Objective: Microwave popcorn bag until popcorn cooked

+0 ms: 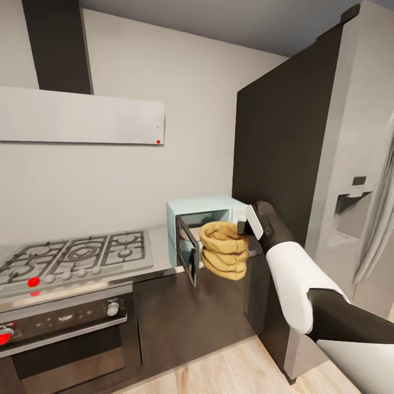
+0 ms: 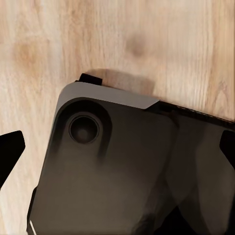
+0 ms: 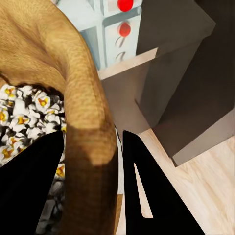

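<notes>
The tan popcorn bag hangs in front of the open cavity of the mint-blue microwave, beside its door, which swings out toward me. My right gripper is shut on the bag's rim from the right. In the right wrist view the rolled rim sits pinched between the two black fingers, and white puffed popcorn with yellow centres fills the bag. My left gripper is open over the robot's dark base, fingers wide apart. The grey countertop carries the microwave.
A gas hob with dark grey grates lies left of the microwave, with an oven below it. A tall fridge stands close on the right, next to my right arm. Pale wood floor lies in front of the cabinets.
</notes>
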`<state>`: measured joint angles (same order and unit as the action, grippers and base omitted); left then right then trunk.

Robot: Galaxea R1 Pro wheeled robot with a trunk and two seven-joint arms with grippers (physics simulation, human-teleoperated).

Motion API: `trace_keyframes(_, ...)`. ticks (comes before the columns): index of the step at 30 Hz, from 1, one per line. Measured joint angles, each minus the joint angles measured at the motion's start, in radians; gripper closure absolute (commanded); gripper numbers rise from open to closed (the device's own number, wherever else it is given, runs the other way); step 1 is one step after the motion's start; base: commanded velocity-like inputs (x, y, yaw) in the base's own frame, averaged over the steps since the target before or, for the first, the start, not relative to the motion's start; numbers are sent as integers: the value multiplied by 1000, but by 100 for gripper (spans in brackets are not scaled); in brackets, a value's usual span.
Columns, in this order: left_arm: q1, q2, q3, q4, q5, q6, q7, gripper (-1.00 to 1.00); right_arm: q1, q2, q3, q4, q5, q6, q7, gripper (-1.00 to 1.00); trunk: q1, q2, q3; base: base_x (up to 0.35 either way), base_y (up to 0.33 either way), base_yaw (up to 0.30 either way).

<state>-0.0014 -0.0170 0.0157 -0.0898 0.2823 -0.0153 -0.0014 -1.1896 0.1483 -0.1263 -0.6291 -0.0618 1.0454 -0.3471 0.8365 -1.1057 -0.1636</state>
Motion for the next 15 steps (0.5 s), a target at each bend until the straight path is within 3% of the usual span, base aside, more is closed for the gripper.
trace_keyframes(11, 0, 0, 0, 0, 0, 0, 0, -100, 0, -1, 0, 9, -6, 0, 2, 100, 0, 0, 0, 112, 0, 0)
trace_keyframes(15, 0, -1, 0, 0, 0, 0, 0, -100, 1, -5, -1, 7, -11, 0, 60, 100, 0, 0, 0, 12, 0, 0)
